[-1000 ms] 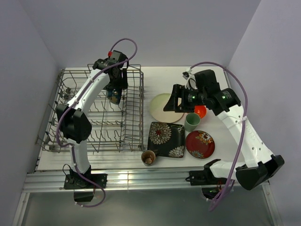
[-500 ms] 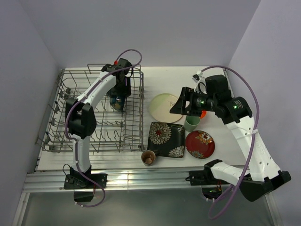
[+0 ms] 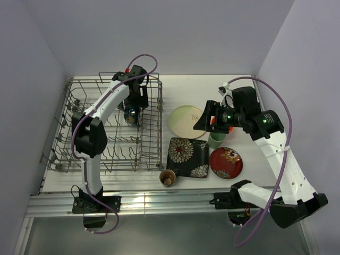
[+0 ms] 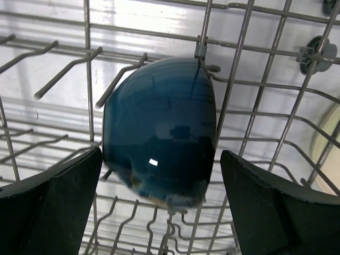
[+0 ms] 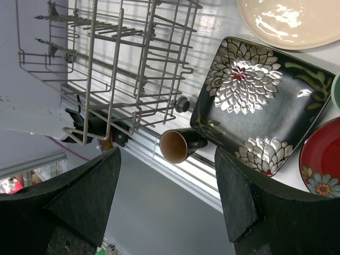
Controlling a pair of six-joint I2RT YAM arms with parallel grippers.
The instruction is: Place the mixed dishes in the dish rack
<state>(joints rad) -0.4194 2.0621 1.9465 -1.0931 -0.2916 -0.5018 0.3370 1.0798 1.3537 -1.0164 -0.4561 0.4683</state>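
The dark blue bowl (image 4: 159,130) stands on edge among the tines of the grey wire dish rack (image 3: 79,139), near its far right side (image 3: 131,115). My left gripper (image 4: 159,207) is open, with one finger on each side of the bowl and neither touching it; in the top view it is just above the bowl (image 3: 137,102). My right gripper (image 3: 204,117) is open and empty, hovering over the pale plate (image 3: 183,121). The black floral plate (image 3: 187,157), red plate (image 3: 226,162), green cup (image 3: 217,139) and brown cup (image 3: 168,178) sit on the table. The orange bowl (image 3: 213,120) is mostly hidden. No cream bowl shows.
The right wrist view shows the rack's near right corner (image 5: 117,69), the brown cup (image 5: 178,144) lying at the table's front rail, the black plate (image 5: 255,103), pale plate (image 5: 289,21) and red plate (image 5: 321,162). Walls close in on both sides.
My left gripper has moved down over the rack, and the blue bowl now rests in the tines. My right arm has moved slightly right and still covers the orange bowl.
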